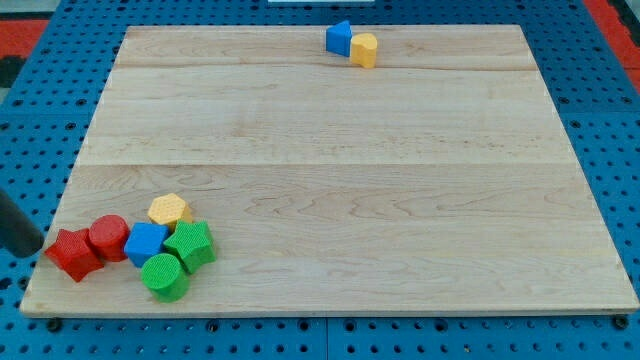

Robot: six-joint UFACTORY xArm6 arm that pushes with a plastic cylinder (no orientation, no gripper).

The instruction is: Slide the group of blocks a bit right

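Observation:
A group of several blocks sits at the view's bottom left of the wooden board (350, 200): a red star (72, 255), a red cylinder (108, 237), a blue cube (146, 244), a yellow hexagon (169, 210), a green star (190, 244) and a green cylinder (164, 277). They touch one another. My dark rod enters from the view's left edge. My tip (32, 251) is just left of the red star, at the board's left edge, very close to it or touching it.
A blue block (339, 38) and a yellow block (364, 49) stand side by side near the board's top edge, far from the group. A blue pegboard surface (610, 120) surrounds the board.

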